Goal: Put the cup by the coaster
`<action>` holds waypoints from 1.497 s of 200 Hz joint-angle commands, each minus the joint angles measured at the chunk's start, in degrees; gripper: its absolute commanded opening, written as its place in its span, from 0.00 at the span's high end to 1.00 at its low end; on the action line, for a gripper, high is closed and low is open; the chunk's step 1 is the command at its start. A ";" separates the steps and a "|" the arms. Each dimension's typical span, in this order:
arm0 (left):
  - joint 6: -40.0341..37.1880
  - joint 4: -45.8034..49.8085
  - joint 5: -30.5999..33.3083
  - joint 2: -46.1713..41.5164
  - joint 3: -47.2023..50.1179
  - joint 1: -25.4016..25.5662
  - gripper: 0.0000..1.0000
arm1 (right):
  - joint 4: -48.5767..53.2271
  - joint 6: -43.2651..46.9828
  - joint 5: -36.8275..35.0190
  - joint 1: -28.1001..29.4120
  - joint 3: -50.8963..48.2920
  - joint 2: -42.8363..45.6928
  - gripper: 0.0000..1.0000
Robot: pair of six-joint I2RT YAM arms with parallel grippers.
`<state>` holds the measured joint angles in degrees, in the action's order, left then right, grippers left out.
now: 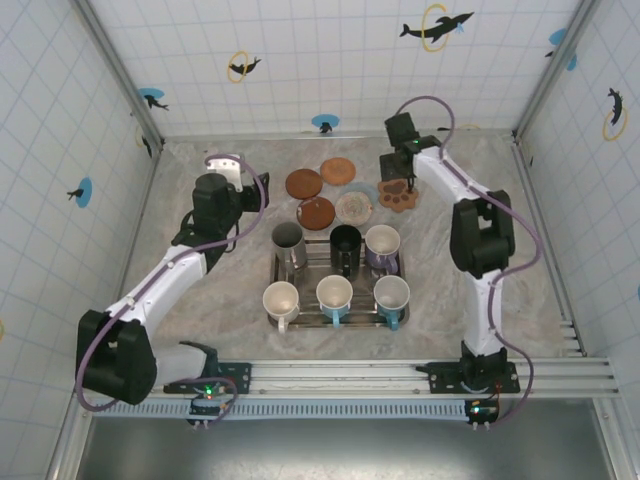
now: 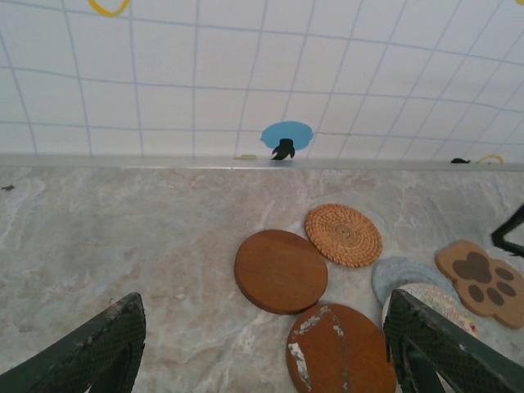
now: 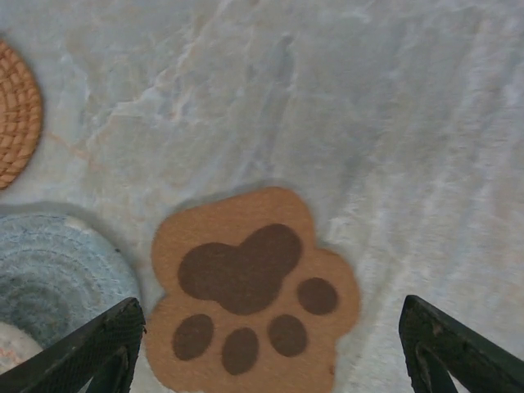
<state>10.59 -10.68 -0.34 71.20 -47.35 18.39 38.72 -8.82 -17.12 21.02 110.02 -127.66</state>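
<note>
**Six cups in the tray, six coasters beyond, both pincers apart**

I count six cups, all standing in the metal tray [image 1: 312,268] at mid-desk. The far row holds a steel cup [image 1: 289,243], a black cup [image 1: 345,243] and a purple patterned cup [image 1: 382,243]. The near row holds a cream cup [image 1: 281,299], a pale blue-handled cup [image 1: 334,293] and its twin [image 1: 391,293].

Six coasters lie farther back:
- a smooth brown wooden disc [image 2: 280,270]
- a woven rattan round [image 2: 344,235]
- a worn brown disc [image 2: 340,348]
- a blue-grey round [image 2: 405,272], with a pale woven round [image 1: 354,208] partly on it
- a tan paw-shaped coaster [image 3: 246,278]

My left pincer [image 2: 264,299] hangs apart and empty at far left. My right pincer [image 3: 270,301], also apart, hangs over the paw.

The grey marbled desk [image 1: 200,300] is enclosed by white gridded walls [image 1: 300,40] with dolphin stickers.
</note>
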 commanded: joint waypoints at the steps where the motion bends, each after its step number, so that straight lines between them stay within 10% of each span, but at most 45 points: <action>1: -0.59 1.69 0.60 -2.22 -1.87 0.61 0.23 | 4.17 -1.41 2.27 0.43 5.63 -3.69 0.18; 125: -3.47 2.26 -1.60 -2.49 -2.14 2.16 0.23 | 8.56 -4.24 2.31 0.61 21.67 -18.17 0.20; 299: -4.96 4.35 -1.59 -0.18 -3.45 3.88 0.24 | 13.14 -5.64 1.05 -0.97 20.15 -19.89 0.23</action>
<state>7.33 -7.25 -1.10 70.57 -48.86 21.71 48.82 -13.78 -17.02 20.64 131.76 -147.26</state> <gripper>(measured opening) 0.762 0.773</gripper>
